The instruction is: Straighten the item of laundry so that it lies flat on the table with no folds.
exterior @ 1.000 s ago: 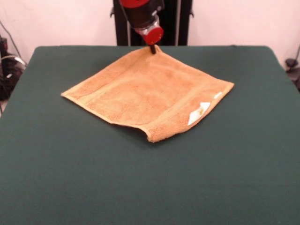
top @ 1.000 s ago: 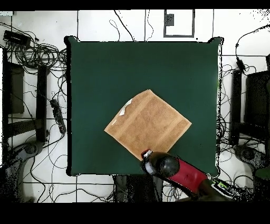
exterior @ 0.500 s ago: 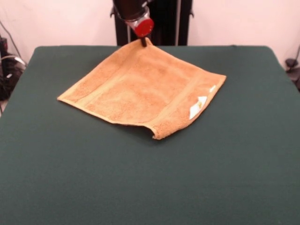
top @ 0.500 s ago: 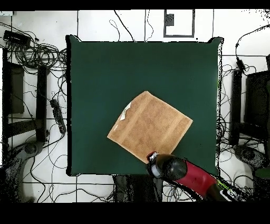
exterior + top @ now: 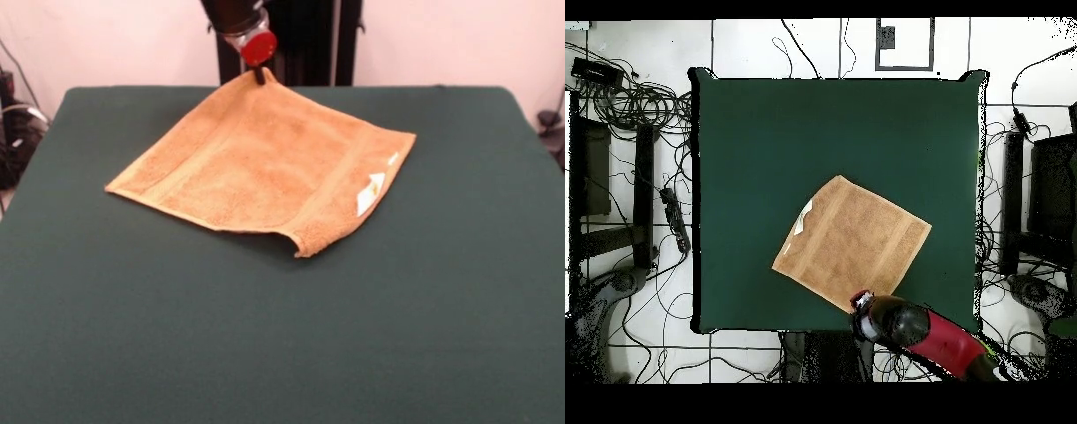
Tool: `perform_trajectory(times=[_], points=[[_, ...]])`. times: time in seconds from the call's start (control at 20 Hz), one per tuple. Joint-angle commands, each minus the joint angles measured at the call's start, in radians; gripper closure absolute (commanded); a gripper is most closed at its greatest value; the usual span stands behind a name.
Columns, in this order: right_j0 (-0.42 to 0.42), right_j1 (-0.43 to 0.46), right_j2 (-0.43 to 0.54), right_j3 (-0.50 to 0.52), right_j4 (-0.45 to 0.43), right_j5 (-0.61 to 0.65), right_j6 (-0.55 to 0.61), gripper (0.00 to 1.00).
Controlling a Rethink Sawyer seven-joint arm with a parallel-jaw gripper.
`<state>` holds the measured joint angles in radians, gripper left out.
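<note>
- At the table's (image 5: pixel 106 353) edge nearest the robot, the gripper (image 5: pixel 259 78) sat right on one corner of the orange-tan terry towel (image 5: pixel 265 163); that corner was drawn up into a small peak against the dark tip.
- The pincer had closed on the cloth, and the towel moved along with it; the tips were small and dark in the front view, and the arm's red and black body (image 5: pixel 910 330) covered them in the overhead view.
- The towel lay spread like a diamond on the dark green felt top, toward the robot's side of the table's middle, with bare felt all round the other three corners.
- Its corner opposite the gripper curled up slightly off the felt, with a shadow under the hem beside it.
- A small white tag (image 5: pixel 371 193) showed near one side edge, with a smaller white mark just beyond it.
- Woven border bands ran along two opposite edges.
- In the overhead view, cables (image 5: pixel 625 100) lay tangled on the tiled floor beside the table.
</note>
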<state>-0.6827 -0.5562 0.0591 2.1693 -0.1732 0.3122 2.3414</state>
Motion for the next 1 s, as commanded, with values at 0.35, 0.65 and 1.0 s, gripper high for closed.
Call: perform_trajectory(times=[0.35, 0.65, 1.0], points=[[-0.053, 0.003, 0.081, -0.104, -0.059, 0.154, -0.089, 1.0], [-0.096, -0.006, 0.094, -0.12, -0.095, 0.194, -0.119, 1.0], [-0.157, -0.01, 0.123, -0.153, -0.14, 0.259, -0.17, 1.0]])
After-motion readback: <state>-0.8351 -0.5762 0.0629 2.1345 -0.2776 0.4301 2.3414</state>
